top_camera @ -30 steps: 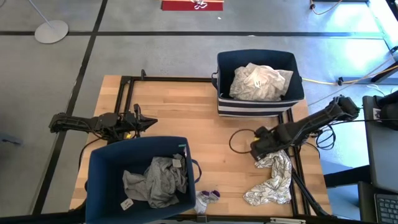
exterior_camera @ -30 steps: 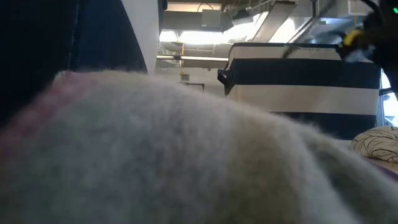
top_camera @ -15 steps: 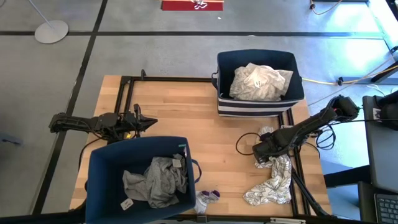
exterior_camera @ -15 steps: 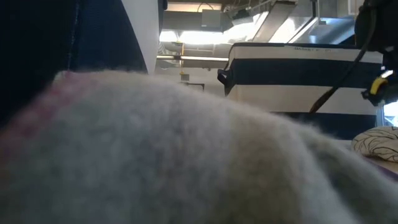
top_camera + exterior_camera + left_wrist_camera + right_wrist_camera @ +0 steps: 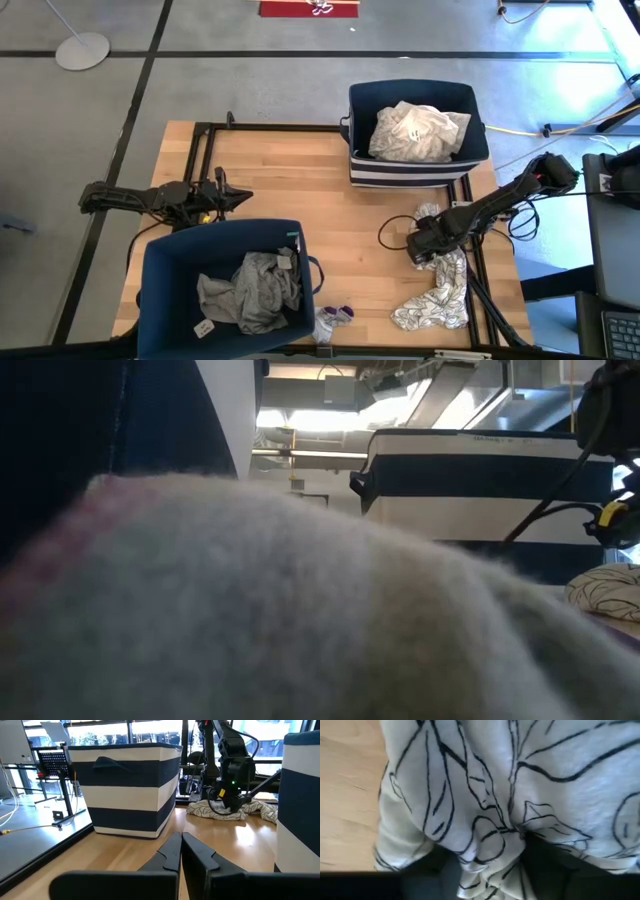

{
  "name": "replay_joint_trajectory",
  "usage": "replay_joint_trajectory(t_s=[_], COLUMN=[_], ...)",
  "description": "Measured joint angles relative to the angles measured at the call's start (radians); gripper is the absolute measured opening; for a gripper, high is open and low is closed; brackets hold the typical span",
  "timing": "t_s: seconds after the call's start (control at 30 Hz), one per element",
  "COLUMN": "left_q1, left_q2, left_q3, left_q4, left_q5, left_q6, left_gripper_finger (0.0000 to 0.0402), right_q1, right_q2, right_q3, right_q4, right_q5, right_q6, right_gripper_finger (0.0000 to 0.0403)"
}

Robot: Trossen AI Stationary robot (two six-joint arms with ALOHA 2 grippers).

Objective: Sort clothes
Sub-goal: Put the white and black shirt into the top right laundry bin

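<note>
So the thing that matters here: the printed garment (image 5: 436,290) is lying on the right side of the table, stretched out with its long axis running from the far end by the striped bin (image 5: 417,132) down toward the near edge. The right gripper (image 5: 428,246) is sitting right on top of that far end, pushed down into the cloth. In the right wrist view the print fills most of the frame and the dark fingers (image 5: 542,865) are buried in the folds, fabric bunched between them, so I'd say it's pinching the cloth or about to, though I honestly can't tell how tight.

The left gripper (image 5: 228,198) is parked way over on the left, well apart from it, fingers pressed together with nothing in them.

So the right arm is obviously the nearer one. The bin with the white clothes (image 5: 418,130) is just beyond the gripper, so I'd guess the lift goes up and away, with the long tail dangling.
</note>
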Motion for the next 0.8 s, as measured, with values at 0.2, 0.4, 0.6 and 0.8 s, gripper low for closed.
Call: replay_joint_trajectory(t_s=[0.2,0.4,0.6,0.8], left_q1=[0.0,0.0,0.0,0.0], left_q2=[0.0,0.0,0.0,0.0], left_q3=[0.0,0.0,0.0,0.0], left_q4=[0.0,0.0,0.0,0.001], left_q5=[0.0,0.0,0.0,0.0], left_q6=[0.003,0.001,0.002,0.002], left_gripper_finger=[0.0003,0.0003,0.0003,0.0003], right_q1=[0.001,0.001,-0.001,-0.001], right_q2=[0.001,0.005,0.01,0.008], right_q3=[-0.002,0.028,0.101,0.192], right_q4=[-0.028,0.017,0.124,0.173], right_q5=[0.025,0.093,0.233,0.363], right_q6=[-0.024,-0.103,-0.183,-0.343], right_gripper_finger=[0.0058,0.0031,0.0036,0.0015])
